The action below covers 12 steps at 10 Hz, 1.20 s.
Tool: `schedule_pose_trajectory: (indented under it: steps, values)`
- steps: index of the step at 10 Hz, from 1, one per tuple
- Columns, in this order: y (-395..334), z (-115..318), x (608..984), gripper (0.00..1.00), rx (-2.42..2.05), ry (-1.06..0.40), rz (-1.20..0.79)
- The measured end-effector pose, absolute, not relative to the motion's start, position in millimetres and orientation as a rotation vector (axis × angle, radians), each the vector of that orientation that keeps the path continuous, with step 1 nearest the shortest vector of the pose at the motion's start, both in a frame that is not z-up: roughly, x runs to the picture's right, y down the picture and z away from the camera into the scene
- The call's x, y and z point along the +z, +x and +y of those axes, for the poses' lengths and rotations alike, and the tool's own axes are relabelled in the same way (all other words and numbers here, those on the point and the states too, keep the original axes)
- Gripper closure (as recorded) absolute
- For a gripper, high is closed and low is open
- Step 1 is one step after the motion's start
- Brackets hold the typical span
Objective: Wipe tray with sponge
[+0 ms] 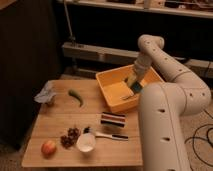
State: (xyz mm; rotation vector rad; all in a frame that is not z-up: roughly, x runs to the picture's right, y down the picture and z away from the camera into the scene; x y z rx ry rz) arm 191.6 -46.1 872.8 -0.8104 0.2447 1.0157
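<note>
Dark shelving backs a wooden table point(60, 120), whose far right corner carries the yellow-orange tray point(120, 104). From the right the white arm reaches down into the tray, where the gripper point(133, 80) has its jaws closed on the pale yellow-green sponge point(135, 89), the dark layer well above the tray's floor. Well apart on the table lie a green pepper point(76, 96), a striped block point(113, 119), a white cup point(86, 142) and an apple point(48, 147).

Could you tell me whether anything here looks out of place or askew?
The tray sits askew, turned diagonally to the edges of the table at its far right corner. The gripper is inside it, at the sponge.
</note>
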Motion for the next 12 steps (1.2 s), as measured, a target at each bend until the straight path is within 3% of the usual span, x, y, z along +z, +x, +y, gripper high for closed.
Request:
schedule_pose_trajectory:
  steps: [6, 12]
  values:
    - [164.9, -69.8, 891.9, 1.00, 0.976, -0.797, 0.250]
    - [120.7, -49.1, 899.6, 1.00, 0.884, -0.843, 0.247]
